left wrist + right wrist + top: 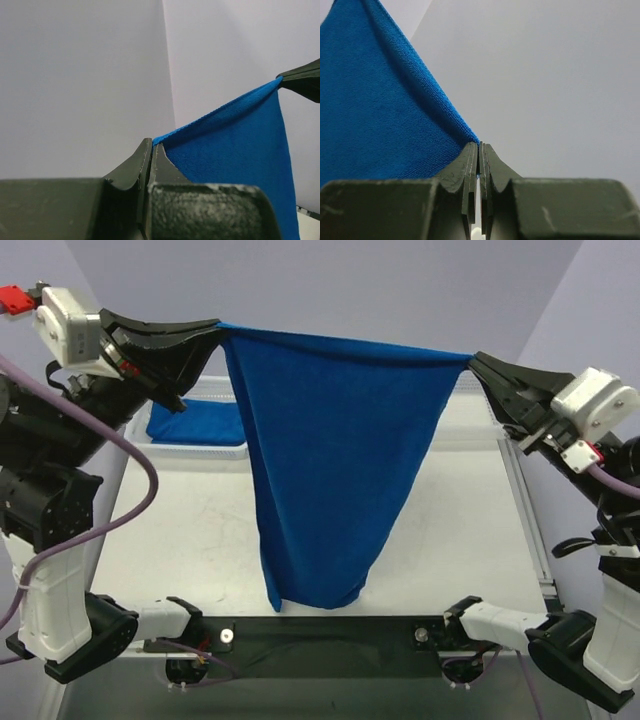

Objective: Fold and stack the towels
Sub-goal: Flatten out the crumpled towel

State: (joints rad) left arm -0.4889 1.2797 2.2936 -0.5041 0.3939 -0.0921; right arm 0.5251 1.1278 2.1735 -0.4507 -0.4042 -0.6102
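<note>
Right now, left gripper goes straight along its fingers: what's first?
Beyond the towel it pinches, the left gripper looks free to the wall; the right gripper sits off to the side, depth unclear.

**Setting: robotics lab, enclosed bench cell**

Two black-and-white robot arms, the left arm (45, 500) and the right arm (615, 580), sit on a black base bar (330, 632) at the near edge of a white table (190, 540). A grey-purple cable (135, 490) loops loose beside the left arm (exposed wiring, typical of a test rig). An aluminium rail (528, 530) frames the table's right edge. Plain pale walls (350, 280) close in behind and at both sides, and both wrist views show the same bare panels. The work items are household goods: a blue towel (330, 470) hanging above the table and a white mesh basket (190, 449) at the far left.
</note>
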